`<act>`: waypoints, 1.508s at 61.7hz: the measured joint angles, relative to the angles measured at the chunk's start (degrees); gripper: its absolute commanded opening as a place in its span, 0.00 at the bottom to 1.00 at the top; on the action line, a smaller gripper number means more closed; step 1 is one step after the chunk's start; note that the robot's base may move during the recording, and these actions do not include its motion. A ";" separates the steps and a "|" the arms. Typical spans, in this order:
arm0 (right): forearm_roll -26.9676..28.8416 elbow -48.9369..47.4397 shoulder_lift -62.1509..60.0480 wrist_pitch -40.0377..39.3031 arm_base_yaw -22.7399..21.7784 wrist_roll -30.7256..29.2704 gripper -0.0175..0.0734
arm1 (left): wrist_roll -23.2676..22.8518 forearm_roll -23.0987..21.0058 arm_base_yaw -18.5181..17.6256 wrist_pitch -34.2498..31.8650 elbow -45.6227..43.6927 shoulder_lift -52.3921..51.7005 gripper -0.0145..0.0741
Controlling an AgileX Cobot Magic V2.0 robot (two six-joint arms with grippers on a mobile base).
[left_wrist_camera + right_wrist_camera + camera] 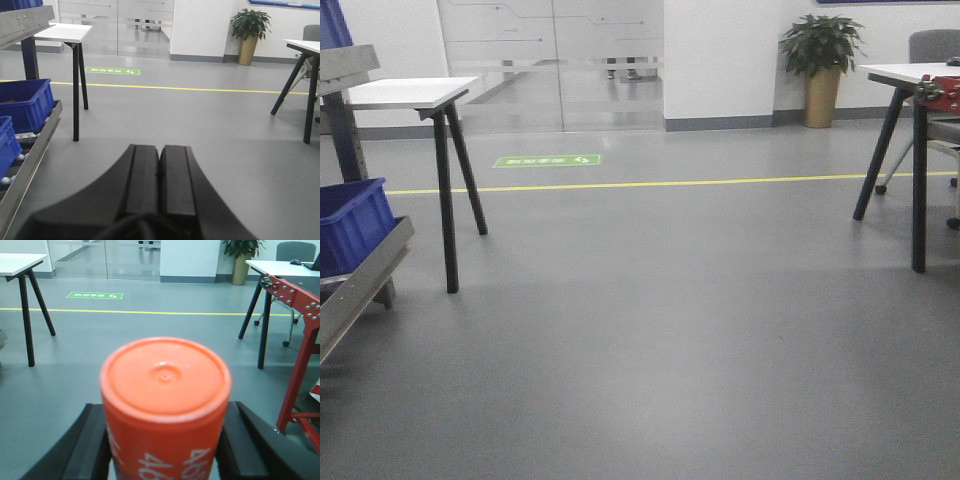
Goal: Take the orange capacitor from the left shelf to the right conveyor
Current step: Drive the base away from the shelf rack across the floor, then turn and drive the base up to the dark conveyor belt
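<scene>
Orange fills the right wrist view: the orange capacitor (165, 405) stands upright, clamped between the right gripper's (167, 442) dark fingers (85, 445), which press its wall on both sides. The left gripper (159, 175) has its jaws pressed together on nothing. With the left shelf (360, 280) off at nine o'clock in the front view, the carry seems to be in hand. The right conveyor is out of view; a red bolted frame (295, 365) at three o'clock suggests turning right before lowering and releasing.
</scene>
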 measured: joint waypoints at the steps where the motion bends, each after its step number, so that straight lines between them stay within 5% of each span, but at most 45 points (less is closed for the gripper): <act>1: 0.00 0.00 0.00 0.00 0.00 0.00 0.37 | 0.00 0.00 0.00 0.00 0.00 0.00 0.05; 93: 0.00 0.00 0.00 0.00 0.00 0.00 0.37 | 0.00 0.00 0.00 0.00 0.00 0.00 0.05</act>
